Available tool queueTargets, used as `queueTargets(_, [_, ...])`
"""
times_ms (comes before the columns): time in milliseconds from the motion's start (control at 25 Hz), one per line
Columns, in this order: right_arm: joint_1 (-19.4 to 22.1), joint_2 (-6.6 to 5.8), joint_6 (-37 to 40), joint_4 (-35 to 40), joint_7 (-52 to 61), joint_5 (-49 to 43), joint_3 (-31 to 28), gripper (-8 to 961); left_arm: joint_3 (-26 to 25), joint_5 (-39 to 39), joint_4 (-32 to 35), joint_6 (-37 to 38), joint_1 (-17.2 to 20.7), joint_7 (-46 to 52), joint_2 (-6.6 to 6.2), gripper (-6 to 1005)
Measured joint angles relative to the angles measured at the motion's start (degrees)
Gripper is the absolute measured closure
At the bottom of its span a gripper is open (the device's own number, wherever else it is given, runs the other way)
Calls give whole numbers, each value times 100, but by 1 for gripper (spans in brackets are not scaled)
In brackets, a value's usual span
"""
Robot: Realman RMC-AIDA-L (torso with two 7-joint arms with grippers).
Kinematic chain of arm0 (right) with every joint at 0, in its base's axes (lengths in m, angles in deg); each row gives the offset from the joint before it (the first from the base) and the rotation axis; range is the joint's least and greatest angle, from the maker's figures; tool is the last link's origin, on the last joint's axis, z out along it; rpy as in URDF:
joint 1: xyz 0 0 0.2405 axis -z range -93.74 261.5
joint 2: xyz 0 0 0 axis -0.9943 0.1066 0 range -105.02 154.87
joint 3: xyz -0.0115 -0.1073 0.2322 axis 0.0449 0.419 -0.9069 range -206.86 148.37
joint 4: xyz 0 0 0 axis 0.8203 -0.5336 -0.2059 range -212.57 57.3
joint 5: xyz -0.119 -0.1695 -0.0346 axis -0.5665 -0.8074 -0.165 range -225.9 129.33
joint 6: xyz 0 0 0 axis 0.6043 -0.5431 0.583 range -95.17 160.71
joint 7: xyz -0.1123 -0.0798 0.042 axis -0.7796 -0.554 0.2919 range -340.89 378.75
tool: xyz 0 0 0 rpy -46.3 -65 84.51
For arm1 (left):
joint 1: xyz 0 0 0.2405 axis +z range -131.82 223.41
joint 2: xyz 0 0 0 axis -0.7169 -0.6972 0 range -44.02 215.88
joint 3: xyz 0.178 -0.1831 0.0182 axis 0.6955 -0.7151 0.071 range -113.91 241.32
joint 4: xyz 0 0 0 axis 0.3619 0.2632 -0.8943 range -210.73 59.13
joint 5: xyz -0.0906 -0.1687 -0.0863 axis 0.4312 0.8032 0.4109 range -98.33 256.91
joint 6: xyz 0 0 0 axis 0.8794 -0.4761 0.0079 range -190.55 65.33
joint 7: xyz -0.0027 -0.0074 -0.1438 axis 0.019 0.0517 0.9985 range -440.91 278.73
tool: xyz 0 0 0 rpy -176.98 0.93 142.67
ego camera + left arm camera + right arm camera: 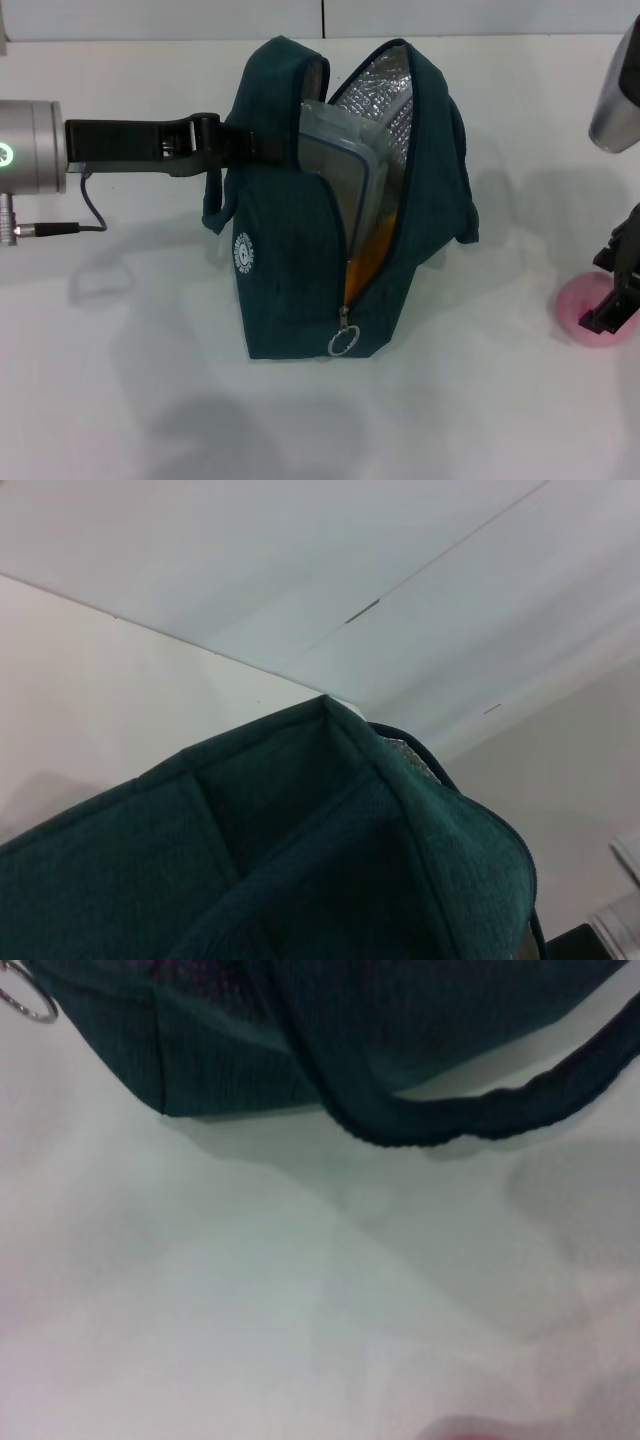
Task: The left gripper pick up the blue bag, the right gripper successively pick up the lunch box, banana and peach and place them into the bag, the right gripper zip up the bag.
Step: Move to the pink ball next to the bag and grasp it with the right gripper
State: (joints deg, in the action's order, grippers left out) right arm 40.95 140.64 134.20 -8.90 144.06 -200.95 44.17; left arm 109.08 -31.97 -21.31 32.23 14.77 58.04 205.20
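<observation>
The blue bag point(300, 270) stands open at the table's middle, its silver foil lining point(385, 95) showing. My left gripper point(218, 135) is shut on the bag's upper left edge by a handle. The lunch box point(338, 165) stands on edge inside the bag, and the yellow banana point(375, 240) shows below it through the opening. The zipper's ring pull point(342, 342) hangs at the near end. The pink peach point(585, 308) lies on the table at the far right, and my right gripper point(612, 300) is down at it. The left wrist view shows the bag's fabric point(300, 870) close up.
The right wrist view shows the bag's base point(300, 1040), a loop handle point(450, 1125) lying on the white table point(250, 1290) and the ring pull point(28, 1000). A black cable point(85, 215) trails from the left arm.
</observation>
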Motion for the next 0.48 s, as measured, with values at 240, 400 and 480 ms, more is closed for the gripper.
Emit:
queueTargets(240, [6, 5, -151, -115, 136, -142, 360, 88, -1, 0, -5, -1, 14, 0, 0, 954])
queueTargets(400, [9, 15, -292, -118, 279, -336, 648, 115, -2, 0, -5, -1, 16, -35, 0, 954])
queueTargets(480, [4, 16, -310, -122, 319, -337, 665, 160, -2, 0, -5, -1, 10, -46, 3, 954])
